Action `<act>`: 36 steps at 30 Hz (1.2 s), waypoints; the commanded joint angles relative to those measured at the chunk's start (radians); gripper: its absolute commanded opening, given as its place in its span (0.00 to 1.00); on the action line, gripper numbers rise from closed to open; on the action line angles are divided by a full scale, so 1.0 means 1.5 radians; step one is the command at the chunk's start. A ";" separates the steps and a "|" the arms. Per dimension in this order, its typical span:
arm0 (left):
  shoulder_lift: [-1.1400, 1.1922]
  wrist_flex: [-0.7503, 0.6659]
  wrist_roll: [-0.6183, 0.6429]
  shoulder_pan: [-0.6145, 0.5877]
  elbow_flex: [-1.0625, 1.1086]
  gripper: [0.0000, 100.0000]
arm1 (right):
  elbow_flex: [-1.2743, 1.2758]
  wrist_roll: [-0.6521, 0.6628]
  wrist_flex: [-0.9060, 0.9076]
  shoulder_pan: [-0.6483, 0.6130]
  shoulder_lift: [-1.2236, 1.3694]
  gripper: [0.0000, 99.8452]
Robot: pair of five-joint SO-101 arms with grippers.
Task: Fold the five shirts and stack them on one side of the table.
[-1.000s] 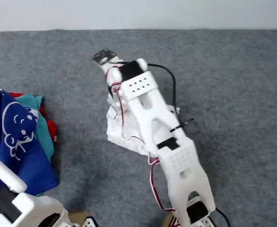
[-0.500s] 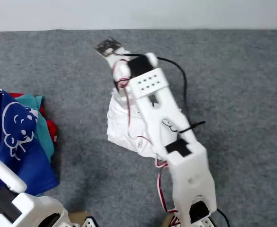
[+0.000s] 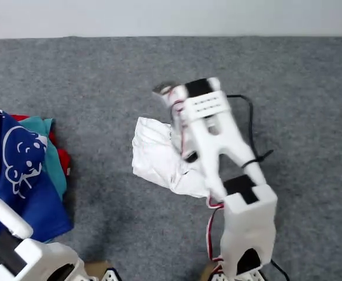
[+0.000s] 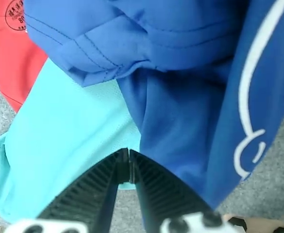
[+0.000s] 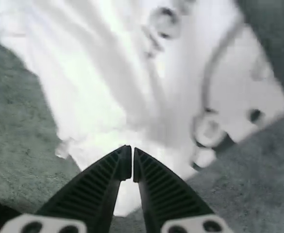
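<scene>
A crumpled white shirt (image 3: pixel 156 155) lies in the middle of the grey table (image 3: pixel 287 88). My right arm (image 3: pixel 217 146) stretches over the shirt's right side. In the right wrist view my right gripper (image 5: pixel 132 151) is shut just above the white shirt (image 5: pixel 132 73), with no cloth seen between its fingers. At the left edge lies a pile with a blue shirt (image 3: pixel 19 170) bearing a white print on top, a teal shirt (image 3: pixel 52 153) and a red shirt (image 3: pixel 64 159) beneath. My left gripper (image 4: pixel 128 154) is shut over the blue shirt (image 4: pixel 180 97) and teal shirt (image 4: pixel 69 126); the red shirt (image 4: pixel 10 53) lies beyond.
My left arm's base (image 3: pixel 24 252) sits at the front left corner beside the pile. Bare grey carpet-like surface spreads to the right and far side of the white shirt. A pale wall runs along the table's back edge (image 3: pixel 171 38).
My right arm has swung to the right and drawn back from the far side, uncovering more of the white shirt's left part. The left arm and the pile have stayed put.
</scene>
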 commanded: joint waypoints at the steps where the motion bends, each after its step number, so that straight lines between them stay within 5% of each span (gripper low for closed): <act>1: -0.032 -0.013 -0.003 0.006 -0.003 0.01 | -0.028 0.004 -0.002 -0.091 0.021 0.01; 10: -0.032 -0.014 -0.003 0.006 -0.003 0.01 | -0.237 -0.029 0.031 -0.220 0.036 0.01; 21: -0.032 -0.014 -0.003 0.006 -0.003 0.01 | -0.216 -0.029 0.032 -0.047 0.012 0.01; 26: -0.032 -0.014 -0.003 0.007 -0.003 0.01 | -0.155 -0.028 0.026 -0.031 0.015 0.01; 36: -0.032 -0.013 -0.003 0.032 -0.003 0.01 | -0.172 -0.028 0.009 -0.226 0.105 0.01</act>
